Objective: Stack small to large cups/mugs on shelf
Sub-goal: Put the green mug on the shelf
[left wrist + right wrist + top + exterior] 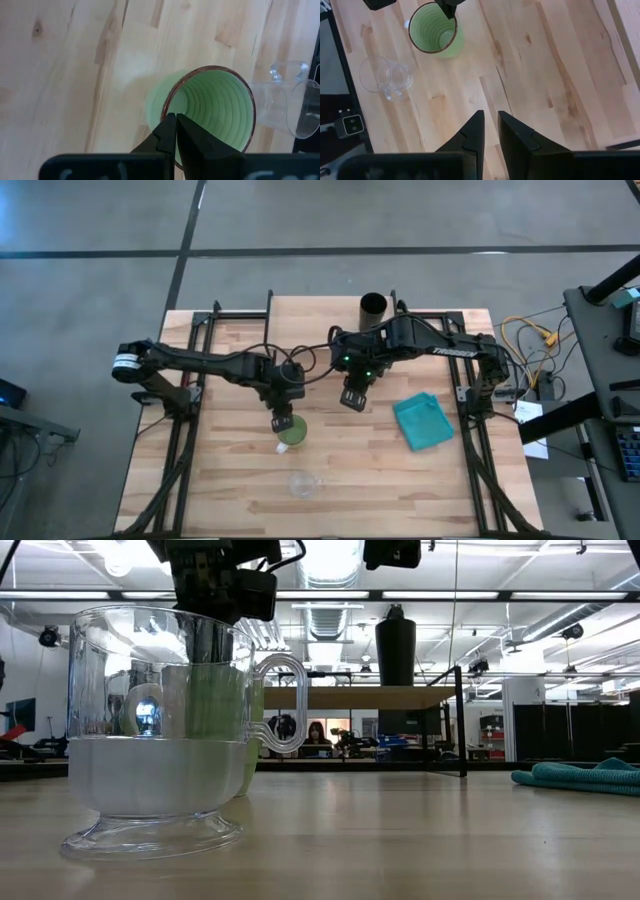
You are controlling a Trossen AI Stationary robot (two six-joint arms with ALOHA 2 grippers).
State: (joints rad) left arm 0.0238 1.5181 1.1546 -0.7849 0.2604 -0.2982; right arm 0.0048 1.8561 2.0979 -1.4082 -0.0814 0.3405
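Note:
The green mug [292,432] stands on its base near the table's middle, also in the left wrist view [220,115] and the right wrist view [435,30]. My left gripper [283,420] is above it, shut. The clear glass cup [303,484] stands nearer the near edge and fills the low view's front [160,730]. The black cup [396,645] stands on the shelf [350,697] at the far side. My right gripper [353,395] hovers over bare wood right of the mug, fingers [491,125] a narrow gap apart. My left gripper holds nothing, its fingers shut against each other above the green mug. The fingers [187,131] come from above, pointing down. The mug stays upright, and in the low view its base seems to rest on the table.
A teal folded cloth [424,421] lies toward the table's right side, also in the low view [580,777]. Black frame rails [190,430] run along the left and right edges. Bare wood [400,490] lies between the glass cup and the cloth.

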